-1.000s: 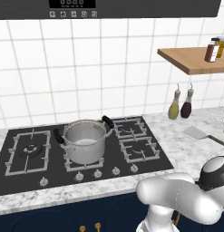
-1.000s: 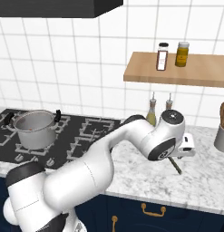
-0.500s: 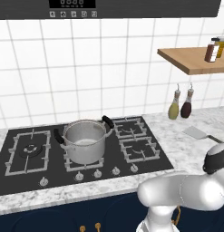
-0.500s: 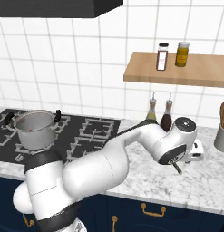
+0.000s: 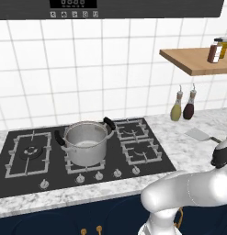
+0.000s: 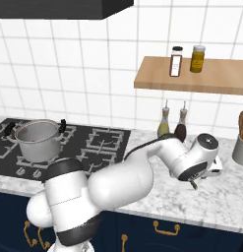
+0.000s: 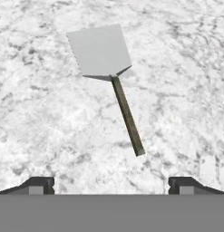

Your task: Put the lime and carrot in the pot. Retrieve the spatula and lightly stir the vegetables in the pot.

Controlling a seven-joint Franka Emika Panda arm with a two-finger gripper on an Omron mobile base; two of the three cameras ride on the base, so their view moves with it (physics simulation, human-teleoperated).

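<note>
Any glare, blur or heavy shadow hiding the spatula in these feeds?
Hand view: spatula sharp, evenly lit, faint shadow beside its handle, no glare. Left base view: its blade is crisp on the counter. Right base view: the arm covers that spot.

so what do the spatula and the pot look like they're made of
Spatula: flat matte light-grey blade, plastic or dull metal, hard to tell; thin dark brownish handle, possibly wood. Pot: dull light-grey wall without clear reflections, looks like brushed steel, with black handles, likely plastic.

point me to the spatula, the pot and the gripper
spatula (image 7: 100,50), hand view, middle of the grey blade
pot (image 5: 85,148), left base view, steel side wall
gripper (image 7: 111,186), hand view, midway between the two open fingertips
</note>
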